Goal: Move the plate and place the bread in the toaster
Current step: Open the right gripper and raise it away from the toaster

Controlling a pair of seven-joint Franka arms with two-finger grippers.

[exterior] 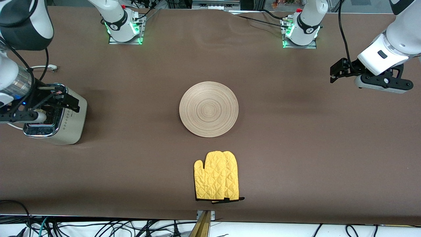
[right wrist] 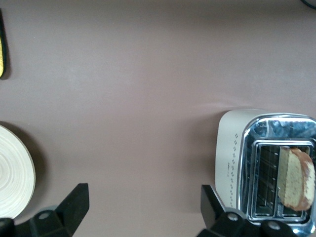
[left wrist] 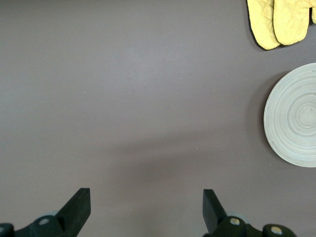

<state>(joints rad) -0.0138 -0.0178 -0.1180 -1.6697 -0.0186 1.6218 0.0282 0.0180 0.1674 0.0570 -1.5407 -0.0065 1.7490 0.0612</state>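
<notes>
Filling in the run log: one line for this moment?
speckled bread slice in cream chrome-topped toaster | round wooden plate mid-table | right gripper open above toaster | left gripper open

plate mid-table, mitt nearer camera, bread in toaster

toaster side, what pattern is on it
Small dotted diamond marks on the cream side of the toaster, clearest in the right wrist view.

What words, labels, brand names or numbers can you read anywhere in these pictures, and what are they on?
None can be read.
Toaster: only small dotted diamond marks on its side, no lettering.
Arm bases: a round mark on each, too small to read.
Plate and oven mitt: no text.
</notes>
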